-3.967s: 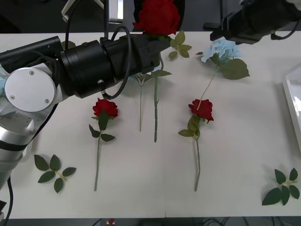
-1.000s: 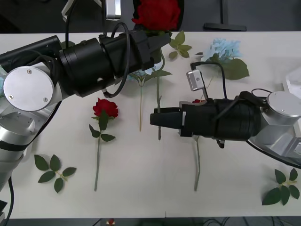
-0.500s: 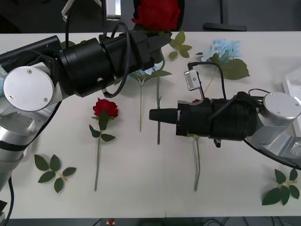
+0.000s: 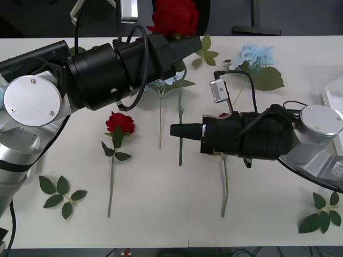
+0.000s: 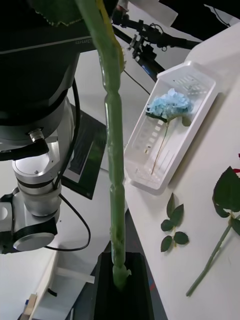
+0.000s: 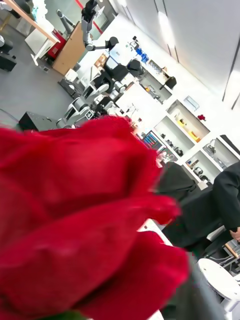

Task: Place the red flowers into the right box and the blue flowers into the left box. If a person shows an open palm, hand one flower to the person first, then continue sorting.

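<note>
- The right gripper has come in from the far right over the last few seconds and now sits at the low end of the stem of the held rose. Its black fingers are pinched shut on the stem tip.
- The left gripper has let go of that same rose just under the bloom, lifted over the far side of the table; its fingers are open around the upper stem.
- I read this as a hand-over from the left arm to the right, which suits a red flower bound for the right box. The left fingers have already let go.
- The left box holds one blue flower, lying along the ribbed bottom.
- Of the right box I see just a white edge at the table's right side; what lies inside I cannot tell.
- Left on the table: a red rose on the left, another half hidden behind the right arm, and a blue flower on the table near the far edge.
</note>
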`<action>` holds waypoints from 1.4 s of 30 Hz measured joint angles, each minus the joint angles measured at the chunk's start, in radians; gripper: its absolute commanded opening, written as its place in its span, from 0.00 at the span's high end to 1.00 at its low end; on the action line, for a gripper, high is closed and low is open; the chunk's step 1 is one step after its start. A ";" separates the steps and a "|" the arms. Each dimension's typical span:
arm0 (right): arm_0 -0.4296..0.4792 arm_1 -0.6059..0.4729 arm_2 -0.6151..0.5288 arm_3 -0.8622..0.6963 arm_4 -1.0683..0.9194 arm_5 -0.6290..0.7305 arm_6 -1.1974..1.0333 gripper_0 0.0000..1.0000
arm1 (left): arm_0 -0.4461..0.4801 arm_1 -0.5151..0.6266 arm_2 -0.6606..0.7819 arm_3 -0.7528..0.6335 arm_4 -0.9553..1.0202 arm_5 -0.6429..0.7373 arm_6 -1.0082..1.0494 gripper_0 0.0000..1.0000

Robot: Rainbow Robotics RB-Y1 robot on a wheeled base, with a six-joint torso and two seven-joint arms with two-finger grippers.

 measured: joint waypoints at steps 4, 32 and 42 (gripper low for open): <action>0.000 0.000 0.000 0.000 0.000 -0.005 0.000 1.00 | 0.000 0.000 0.005 0.000 0.024 0.010 0.000 0.00; -0.023 -0.314 -0.170 0.064 0.287 -0.024 -0.255 1.00 | 0.244 0.179 0.469 -0.020 -0.271 0.710 -0.007 0.00; -0.023 -0.475 -0.306 0.317 0.537 0.149 -0.380 1.00 | 0.244 0.103 0.288 -0.020 -0.704 0.751 0.081 0.00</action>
